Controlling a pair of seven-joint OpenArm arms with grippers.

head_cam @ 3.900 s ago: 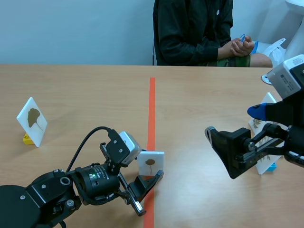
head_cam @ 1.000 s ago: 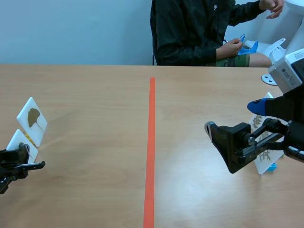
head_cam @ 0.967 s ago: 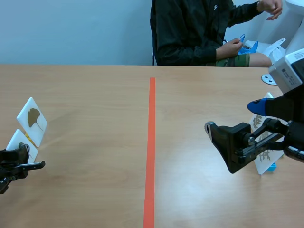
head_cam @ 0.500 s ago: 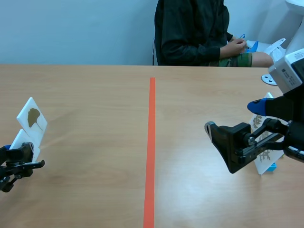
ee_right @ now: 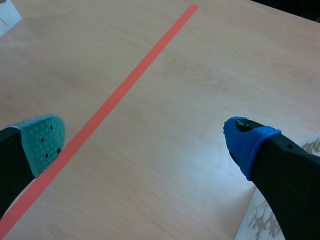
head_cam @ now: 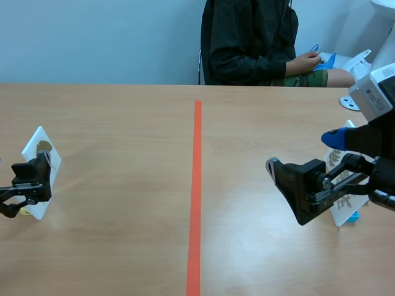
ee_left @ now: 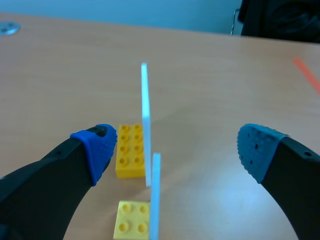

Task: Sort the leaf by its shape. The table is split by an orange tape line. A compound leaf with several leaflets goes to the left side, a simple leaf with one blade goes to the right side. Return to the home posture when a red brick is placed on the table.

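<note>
Two white leaf cards on yellow brick bases stand at the far left of the table. The far card (head_cam: 44, 143) shows a ginkgo leaf. The near card (head_cam: 38, 208) stands just in front of it. In the left wrist view both are edge-on, the near card (ee_left: 155, 192) and the far card (ee_left: 145, 115) in line. My left gripper (head_cam: 28, 182) (ee_left: 177, 150) is open, its pads (ee_left: 97, 147) well apart on either side of the near card and not touching it. My right gripper (head_cam: 303, 154) (ee_right: 145, 145) hangs open above bare table on the right side.
The orange tape line (head_cam: 196, 185) (ee_right: 125, 85) runs down the table's middle. White cards (head_cam: 345, 206) with branching leaves stand behind my right arm, one on a blue base (head_cam: 353, 217); one card's corner (ee_right: 265, 220) shows beside the right finger. A person (head_cam: 253, 37) sits across the table.
The card that my left gripper had near the tape line now stands at the far left. Over the last second the left gripper rose; the right arm stayed still.
</note>
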